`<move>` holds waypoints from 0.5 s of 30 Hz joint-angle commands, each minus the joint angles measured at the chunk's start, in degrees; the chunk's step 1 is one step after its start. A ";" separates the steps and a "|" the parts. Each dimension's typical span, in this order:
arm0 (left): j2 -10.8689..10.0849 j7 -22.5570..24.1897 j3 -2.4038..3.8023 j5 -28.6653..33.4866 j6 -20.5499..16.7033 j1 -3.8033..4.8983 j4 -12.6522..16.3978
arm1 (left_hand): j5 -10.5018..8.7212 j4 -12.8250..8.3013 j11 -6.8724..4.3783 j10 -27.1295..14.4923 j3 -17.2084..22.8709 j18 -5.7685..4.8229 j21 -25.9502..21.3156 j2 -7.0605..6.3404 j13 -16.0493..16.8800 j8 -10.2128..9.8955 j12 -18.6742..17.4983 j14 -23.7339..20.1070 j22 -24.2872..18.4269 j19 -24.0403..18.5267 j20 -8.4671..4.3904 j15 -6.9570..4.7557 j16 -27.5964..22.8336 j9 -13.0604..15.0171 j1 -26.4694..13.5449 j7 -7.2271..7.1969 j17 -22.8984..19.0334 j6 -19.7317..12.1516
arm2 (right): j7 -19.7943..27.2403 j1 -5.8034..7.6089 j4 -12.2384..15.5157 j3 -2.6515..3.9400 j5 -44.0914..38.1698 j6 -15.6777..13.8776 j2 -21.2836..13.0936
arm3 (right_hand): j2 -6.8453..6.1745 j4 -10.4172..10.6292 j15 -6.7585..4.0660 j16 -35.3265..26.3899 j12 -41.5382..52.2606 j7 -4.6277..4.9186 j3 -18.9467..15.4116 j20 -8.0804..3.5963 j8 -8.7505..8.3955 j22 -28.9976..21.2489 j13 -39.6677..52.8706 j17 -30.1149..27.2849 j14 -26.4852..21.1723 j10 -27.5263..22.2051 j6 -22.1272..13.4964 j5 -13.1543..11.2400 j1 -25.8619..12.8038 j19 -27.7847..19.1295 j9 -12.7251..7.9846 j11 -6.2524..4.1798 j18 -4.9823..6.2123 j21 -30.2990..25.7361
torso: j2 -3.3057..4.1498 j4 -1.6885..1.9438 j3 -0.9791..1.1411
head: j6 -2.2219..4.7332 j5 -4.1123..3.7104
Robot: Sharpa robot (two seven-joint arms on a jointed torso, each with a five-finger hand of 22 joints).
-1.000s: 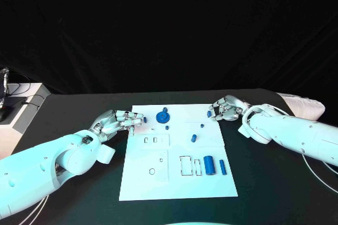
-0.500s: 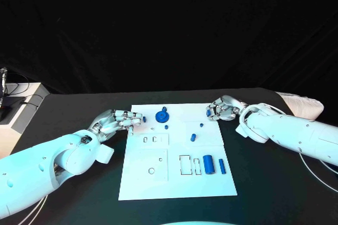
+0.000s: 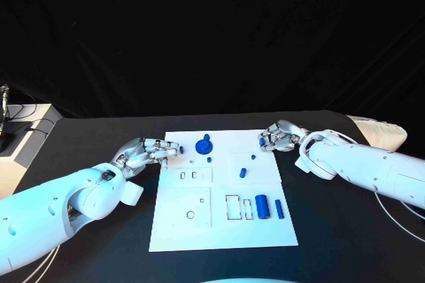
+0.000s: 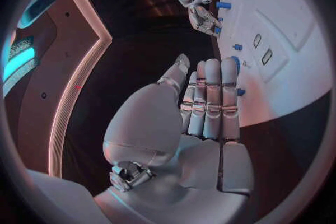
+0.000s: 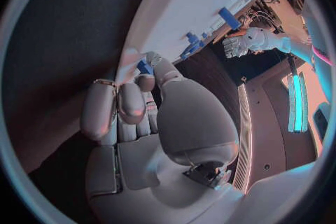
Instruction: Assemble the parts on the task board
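Compared with one second earlier, the right hand (image 3: 277, 138) has shifted slightly toward the far right corner of the task board (image 3: 222, 228); the left hand (image 3: 146, 152) and the parts lie as before.

Head view: the left hand hovers above the board's far left edge, fingers nearly straight, a small blue peg (image 3: 182, 150) near its fingertips in this view; whether it touches the peg cannot be told. The right hand, fingers curled in, pinches a small blue part (image 3: 263, 141) at the board's far right corner. Between the hands lies a blue round part (image 3: 204, 147); nearer the robot, well apart from both hands, lie a blue cylinder (image 3: 262, 205) and a blue bar (image 3: 280, 209).

Left wrist view: the left hand (image 4: 206, 102) has its fingers side by side, reaching to the board's edge.

Right wrist view: the right hand (image 5: 129, 109) has curled fingers, with the blue part (image 5: 144, 68) at its fingertips.
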 commanded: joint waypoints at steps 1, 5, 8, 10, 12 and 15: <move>0.03 0.21 0.05 -0.01 0.56 0.00 0.09 | -0.21 -0.28 0.13 -0.32 0.15 0.55 0.22 0.45 -0.13 0.22 0.07 0.30 0.07 0.20 -0.09 0.04 -0.01 0.06 -0.06 0.20 0.08 0.21 | -0.14 -0.05 -0.01 -0.02 -0.59 0.92 0.06 | 0.82 -0.01 -0.03 0.35 0.09 0.22 0.60 0.02 -0.07 9.28 0.16 0.11 0.42 -0.02 1.03 -0.54 0.00 4.39 -0.05 -0.33 0.23 0.27 | -0.01 -0.02 0.01 | 0.02 -0.11; 0.02 0.19 0.05 -0.01 0.56 0.00 0.08 | -0.22 -0.27 0.13 -0.29 0.17 0.56 0.22 0.49 -0.30 0.24 0.02 0.30 0.10 0.20 -0.07 0.05 -0.04 0.06 -0.12 0.21 0.11 0.19 | -0.40 -0.05 -0.04 -0.02 -0.58 0.86 0.09 | 1.85 -0.03 -0.11 0.36 0.11 -0.04 1.18 -0.01 0.04 9.29 0.25 0.18 0.44 -0.14 2.75 -0.54 -0.16 4.39 0.00 -0.47 0.22 0.30 | 0.01 -0.01 0.01 | 0.11 -0.15; 0.00 0.19 0.05 -0.01 0.61 0.00 0.08 | -0.21 -0.28 0.16 -0.32 0.18 0.57 0.21 0.49 -0.40 0.25 -0.03 0.31 0.11 0.19 -0.06 0.06 -0.05 0.06 -0.13 0.22 0.13 0.18 | -0.63 -0.05 -0.04 -0.02 -0.57 0.87 0.07 | 2.17 -0.19 -0.25 0.29 0.09 -0.38 1.47 -0.12 -0.03 9.28 0.28 0.16 0.42 -0.22 3.68 -0.68 -0.31 4.38 -0.03 -0.67 0.19 0.27 | -0.01 0.01 0.04 | 0.08 -0.08; -0.03 0.20 0.05 -0.01 0.68 -0.01 0.07 | -0.21 -0.28 0.14 -0.33 0.24 0.57 0.21 0.57 -0.43 0.28 -0.04 0.31 0.12 0.20 -0.06 0.06 -0.05 0.07 -0.09 0.18 0.14 0.22 | -0.77 -0.05 -0.03 -0.02 -0.57 0.85 0.06 | 2.51 -0.30 -0.35 0.29 0.08 -0.68 1.69 -0.19 0.04 9.29 0.31 0.21 0.45 -0.24 4.43 -0.87 -0.29 4.38 0.00 -0.83 0.15 0.32 | -0.01 0.02 0.04 | 0.09 -0.09; -0.06 0.22 0.05 -0.01 0.73 -0.01 0.07 | -0.21 -0.30 0.14 -0.40 0.29 0.58 0.22 0.62 -0.52 0.31 -0.13 0.31 0.13 0.20 -0.06 0.05 -0.06 0.07 -0.06 0.14 0.15 0.26 | -0.89 -0.05 -0.02 -0.02 -0.57 0.78 0.05 | 2.84 -0.46 -0.44 0.31 0.10 -0.90 1.89 -0.30 0.08 9.32 0.39 0.31 0.47 -0.22 5.06 -0.91 -0.34 4.39 0.02 -0.95 0.08 0.41 | 0.01 0.02 0.03 | 0.12 -0.07; -0.06 0.21 0.05 -0.01 0.64 -0.01 0.08 | -0.21 -0.30 0.14 -0.40 0.29 0.58 0.22 0.62 -0.52 0.31 -0.13 0.31 0.13 0.20 -0.06 0.05 -0.06 0.07 -0.06 0.14 0.15 0.26 | -0.99 -0.05 -0.04 -0.02 -0.57 0.74 0.06 | 3.25 -0.43 -0.57 0.30 0.08 -1.18 2.04 -0.42 0.10 9.34 0.46 0.40 0.47 -0.21 5.79 -0.86 -0.51 4.39 0.02 -1.12 0.02 0.49 | 0.00 0.01 0.03 | 0.19 -0.06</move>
